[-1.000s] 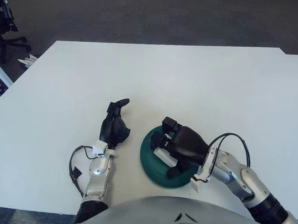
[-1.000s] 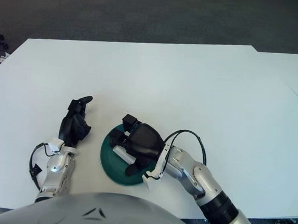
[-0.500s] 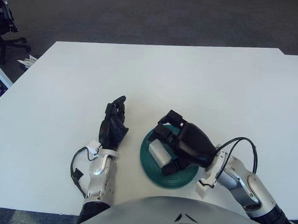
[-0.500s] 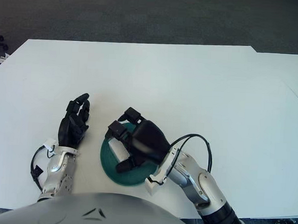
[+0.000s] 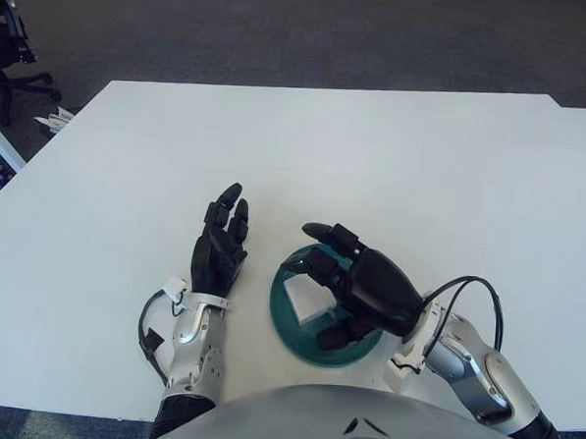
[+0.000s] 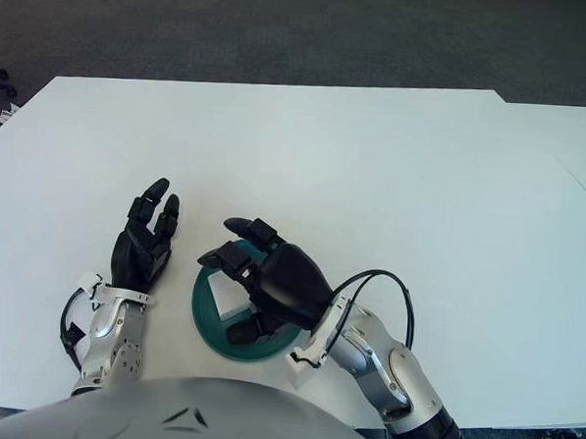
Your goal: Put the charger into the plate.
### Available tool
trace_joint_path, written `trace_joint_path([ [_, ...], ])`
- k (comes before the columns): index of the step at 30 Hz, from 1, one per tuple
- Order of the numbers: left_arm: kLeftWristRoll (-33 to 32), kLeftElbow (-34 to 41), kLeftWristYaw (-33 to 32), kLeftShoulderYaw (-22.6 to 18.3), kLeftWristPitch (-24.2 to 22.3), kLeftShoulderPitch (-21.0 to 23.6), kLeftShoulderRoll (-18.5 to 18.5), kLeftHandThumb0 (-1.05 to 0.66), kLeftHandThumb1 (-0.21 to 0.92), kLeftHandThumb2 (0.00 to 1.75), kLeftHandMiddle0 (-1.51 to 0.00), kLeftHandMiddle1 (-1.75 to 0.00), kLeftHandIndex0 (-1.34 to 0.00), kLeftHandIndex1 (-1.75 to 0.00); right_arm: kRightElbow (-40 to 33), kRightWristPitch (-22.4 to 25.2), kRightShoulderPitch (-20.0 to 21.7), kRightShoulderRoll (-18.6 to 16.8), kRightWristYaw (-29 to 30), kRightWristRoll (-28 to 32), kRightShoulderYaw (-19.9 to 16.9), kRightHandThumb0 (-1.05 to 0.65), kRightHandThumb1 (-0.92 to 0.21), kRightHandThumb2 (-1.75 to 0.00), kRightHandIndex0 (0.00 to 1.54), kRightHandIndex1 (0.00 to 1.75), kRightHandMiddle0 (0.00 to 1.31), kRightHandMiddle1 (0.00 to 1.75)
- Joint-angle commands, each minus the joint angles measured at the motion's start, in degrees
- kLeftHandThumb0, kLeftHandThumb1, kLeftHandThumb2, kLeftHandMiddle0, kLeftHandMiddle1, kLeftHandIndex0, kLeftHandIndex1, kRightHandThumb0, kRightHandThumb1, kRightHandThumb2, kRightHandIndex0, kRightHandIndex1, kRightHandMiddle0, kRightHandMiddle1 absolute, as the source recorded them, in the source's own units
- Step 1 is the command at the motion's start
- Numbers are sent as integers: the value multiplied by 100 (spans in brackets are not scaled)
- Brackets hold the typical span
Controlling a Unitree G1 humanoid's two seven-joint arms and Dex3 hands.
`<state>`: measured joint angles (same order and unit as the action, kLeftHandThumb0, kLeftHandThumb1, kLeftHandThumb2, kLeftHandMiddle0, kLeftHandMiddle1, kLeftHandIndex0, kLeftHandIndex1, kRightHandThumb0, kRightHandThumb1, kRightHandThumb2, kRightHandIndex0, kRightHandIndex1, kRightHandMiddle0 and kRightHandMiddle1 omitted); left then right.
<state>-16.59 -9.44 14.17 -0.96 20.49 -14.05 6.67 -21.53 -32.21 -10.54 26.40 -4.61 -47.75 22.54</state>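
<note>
A white charger block [image 5: 302,301] lies in the dark green plate [image 5: 289,329] near the table's front edge. My right hand [image 5: 354,282] hovers just above the plate and the charger, with its fingers [image 5: 328,233] spread open and nothing in them. My left hand [image 5: 219,247] is raised beside the plate's left side, with straight open fingers, holding nothing. In the right eye view the charger [image 6: 222,299] shows to the left of my right hand [image 6: 270,275], partly covered by it.
The white table [image 5: 375,155] stretches far ahead and to both sides. A black office chair [image 5: 8,37] stands off the table's far left corner. A black cable [image 5: 461,287] loops at my right wrist.
My right hand has opened and let go of the charger, which now rests in the plate. My left hand has straightened its fingers.
</note>
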Motion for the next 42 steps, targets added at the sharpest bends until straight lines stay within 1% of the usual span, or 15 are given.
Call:
trace_joint_path([
  [1,312,-463,-311,-68,78,-266,79,-105,92,106,-10,0,0,-52,153,-93,91,30,274,-274,-82,-105,-92,-102,0,0,0,1],
  [11,616,-732,-605,-87,357,-139,99,-105,92,104,-13,-1,0,-51,170,93,55,67,390,-680,-148,-105,-92,-98,0,0,0,0],
  [15,815,-966,-558,-67,756,-80,10,-105,92,107,-11,0,0,-53,206,230,10,26,338,-541,-219,-105,-92,-95,0,0,0,0],
  [17,966,-1019,-594,-49,910,-77,-25,-105,92,110,-11,0,0,-54,237,429,9,-67,159,-187,-287,-105,-92,-94,0,0,0,0],
  [21,1210,-1061,-718,-32,952,-83,-38,-105,92,112,-11,0,-1,-68,392,1293,188,-309,-630,1096,-561,-105,-92,-94,0,0,0,0],
  [26,1356,-1067,-809,-67,971,-107,-46,-105,92,112,-8,0,-10,-85,496,2062,234,-542,-1068,1995,-852,-105,-92,-96,0,0,0,0],
  [30,1461,-1035,-899,-76,938,-130,-75,-105,92,112,-5,0,-16,-91,518,2455,214,-837,-1027,2382,-937,-105,-92,-98,0,0,0,0],
  [32,1529,-984,-961,-75,902,-149,-89,-105,92,111,-5,0,-18,-93,904,2553,307,-1244,-749,2737,-1031,-105,-92,-99,0,0,1,0],
  [33,1582,-931,-1007,-64,878,-165,-92,-105,92,111,-5,0,-18,-94,1213,2585,352,-1607,-514,3042,-1129,-105,-92,-99,0,0,1,0],
  [34,1619,-894,-1041,-54,862,-175,-93,-105,92,110,-6,-1,-20,-95,1425,2600,384,-1852,-353,3255,-1197,-105,-92,-99,0,0,2,1],
  [35,1638,-873,-1063,-46,855,-181,-94,-105,92,110,-6,-1,-21,-96,1540,2599,401,-1979,-263,3375,-1230,-105,-92,-99,0,0,2,1],
  [36,1668,-784,-1086,-27,812,-221,-94,-105,92,109,-7,-1,-21,-97,1612,2607,351,-2197,-165,3664,-1335,-105,-92,-99,0,0,2,1],
  [38,1705,-593,-1113,15,719,-319,-93,-105,92,108,-8,-1,-22,-98,1643,2592,242,-2453,-54,4059,-1486,-105,-92,-97,0,0,4,2],
  [39,1722,-316,-1111,71,582,-482,-88,-105,92,108,-9,-2,-23,-99,1652,2571,141,-2606,43,4261,-1595,-105,-92,-96,0,0,5,3],
  [42,1702,269,-1083,181,252,-838,-104,-105,92,109,-9,-1,-16,-95,1649,2541,-75,-2829,221,4516,-1764,-105,-92,-94,0,0,8,6],
])
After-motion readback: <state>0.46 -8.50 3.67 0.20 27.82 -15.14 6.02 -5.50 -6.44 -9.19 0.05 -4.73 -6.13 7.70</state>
